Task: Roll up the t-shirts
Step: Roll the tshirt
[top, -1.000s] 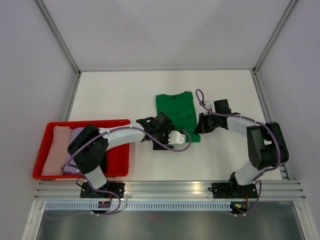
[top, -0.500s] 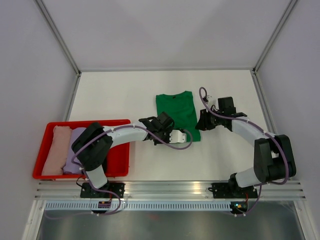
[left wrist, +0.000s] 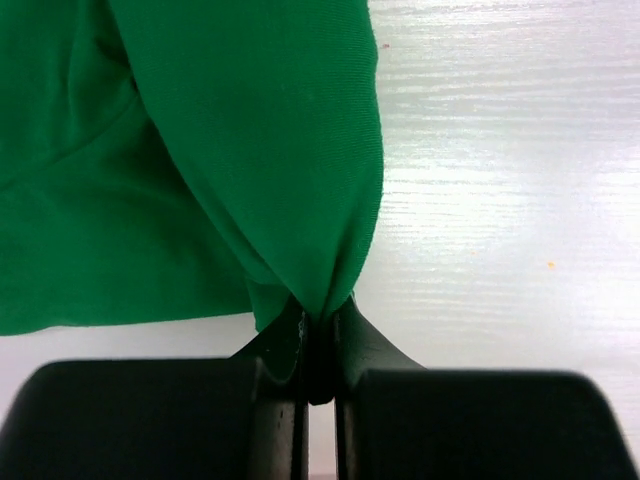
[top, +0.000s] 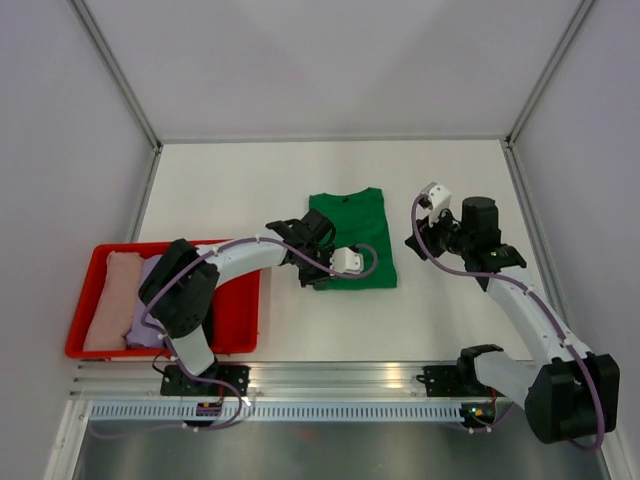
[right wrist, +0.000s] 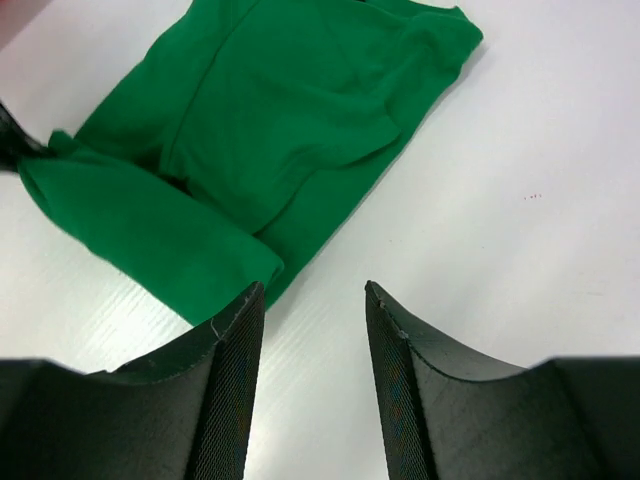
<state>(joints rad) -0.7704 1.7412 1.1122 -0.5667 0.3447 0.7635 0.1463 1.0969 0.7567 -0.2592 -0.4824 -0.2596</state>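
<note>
The bright green t-shirt [top: 355,232] lies flat mid-table, neck to the far side, its near hem folded over in a thick band. My left gripper [top: 317,264] is at the near left corner of that hem, shut on a pinched fold of green cloth [left wrist: 300,200], with the cloth running into its closed fingertips [left wrist: 318,312]. My right gripper [top: 418,240] hangs open just right of the shirt, nothing between its fingers [right wrist: 240,330], and the shirt's folded edge [right wrist: 150,240] lies to its left. A pale pink t-shirt [top: 108,298] and a lavender one [top: 150,300] lie rolled in the tray.
The shallow red tray [top: 235,325] sits at the near left, beside the left arm's base. White walls and metal frame posts bound the table on three sides. An aluminium rail [top: 340,378] runs along the near edge.
My left gripper has shut on the green shirt's hem corner. My right gripper has opened, let go of the shirt and drawn back to the right.
</note>
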